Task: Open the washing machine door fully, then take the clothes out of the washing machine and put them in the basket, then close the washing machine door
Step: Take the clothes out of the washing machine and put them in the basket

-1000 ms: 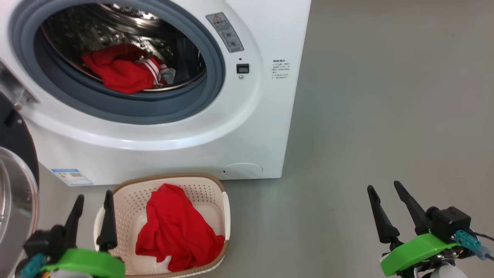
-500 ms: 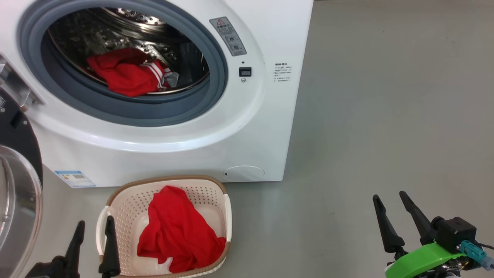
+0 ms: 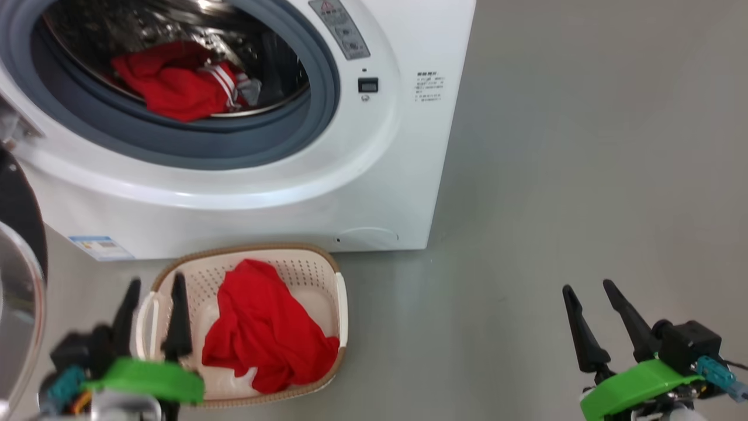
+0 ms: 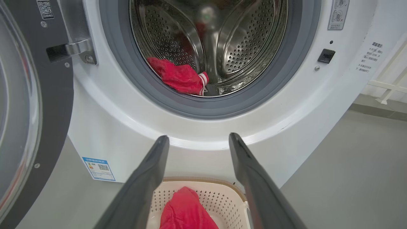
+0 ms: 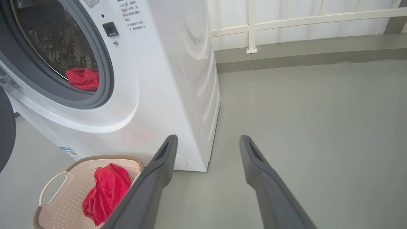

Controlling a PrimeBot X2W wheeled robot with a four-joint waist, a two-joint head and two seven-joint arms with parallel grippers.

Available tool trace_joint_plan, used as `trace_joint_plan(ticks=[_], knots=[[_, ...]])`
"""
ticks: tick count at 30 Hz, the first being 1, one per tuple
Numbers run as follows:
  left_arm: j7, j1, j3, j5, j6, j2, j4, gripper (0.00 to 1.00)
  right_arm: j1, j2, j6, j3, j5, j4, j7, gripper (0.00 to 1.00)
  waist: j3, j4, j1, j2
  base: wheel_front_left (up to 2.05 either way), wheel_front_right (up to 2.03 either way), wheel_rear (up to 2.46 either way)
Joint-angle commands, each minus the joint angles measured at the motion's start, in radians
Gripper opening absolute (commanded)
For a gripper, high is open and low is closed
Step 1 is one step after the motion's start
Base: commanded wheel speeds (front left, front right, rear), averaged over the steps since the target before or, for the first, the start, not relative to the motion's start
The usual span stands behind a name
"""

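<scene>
White steel machine (image 3: 374,175): stands on the grey floor (image 3: 572,164) with its drum (image 4: 241,41) exposed for unloading.
Door (image 4: 57,105): swung wide to the left on its hinge, clear of the drum mouth, so access is unobstructed.
Basket (image 3: 310,275): on the floor just beside the machine's foot, below the drum mouth. Judged to be set there to keep the carry short.
Clothes: a plain piece (image 3: 263,327) lies heaped in the basket. A striped piece (image 3: 169,88) lies low in the drum near the front lip, within reach.
Left gripper (image 3: 155,286): fingers spread, holding nothing. It hovers by the basket's left end and points at the drum, judged ready to reach for the striped piece.
Right gripper (image 3: 588,289): fingers parted, empty. It sits low over bare floor, well right of the machine, judged to be parked out of the way.
Progress: door opening done, unloading about half done, closing outstanding.
</scene>
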Motion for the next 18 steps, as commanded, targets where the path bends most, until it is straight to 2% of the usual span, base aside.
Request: trace_joint_plan(ticks=[1, 4, 8, 9, 10, 11, 18], knots=[[-0.008, -0.067, 0.026, 0.003, -0.003, 0.034, 0.001, 1.00, -0.035, -0.002, 0.002, 0.022, -0.005, -0.029, -0.012, 1.00, 0.042, -0.004, 0.0000, 0.0000, 0.00, 0.00, 0.00], [-0.004, -0.176, 0.019, 0.016, -0.003, 0.058, 0.066, 1.00, -0.059, 0.006, 0.002, 0.022, -0.008, -0.033, -0.012, 1.00, 0.084, -0.015, 0.0000, 0.0000, 0.00, 0.00, 0.00], [0.050, -0.341, 0.008, 0.039, 0.012, 0.093, 0.168, 1.00, -0.092, 0.017, 0.002, 0.012, -0.010, -0.036, -0.012, 1.00, 0.134, -0.034, 0.0000, 0.0000, 0.00, 0.00, 0.00], [0.050, -0.341, 0.008, 0.039, 0.012, 0.093, 0.168, 1.00, -0.092, 0.017, 0.002, 0.012, -0.010, -0.036, -0.012, 1.00, 0.134, -0.034, 0.0000, 0.0000, 0.00, 0.00, 0.00], [0.074, -0.427, -0.002, 0.055, 0.018, 0.113, 0.219, 1.00, -0.109, 0.025, 0.002, 0.009, -0.014, -0.036, -0.012, 1.00, 0.155, -0.045, 0.0000, 0.0000, 0.00, 0.00, 0.00], [0.074, -0.427, -0.002, 0.055, 0.018, 0.113, 0.219, 1.00, -0.109, 0.025, 0.002, 0.009, -0.014, -0.036, -0.012, 1.00, 0.155, -0.045, 0.0000, 0.0000, 0.00, 0.00, 0.00], [0.134, -0.689, -0.030, 0.086, 0.022, 0.158, 0.391, 1.00, -0.162, 0.050, 0.002, 0.016, -0.016, -0.045, -0.012, 1.00, 0.224, -0.088, 0.0000, 0.0000, 0.00, 0.00, 0.00]])
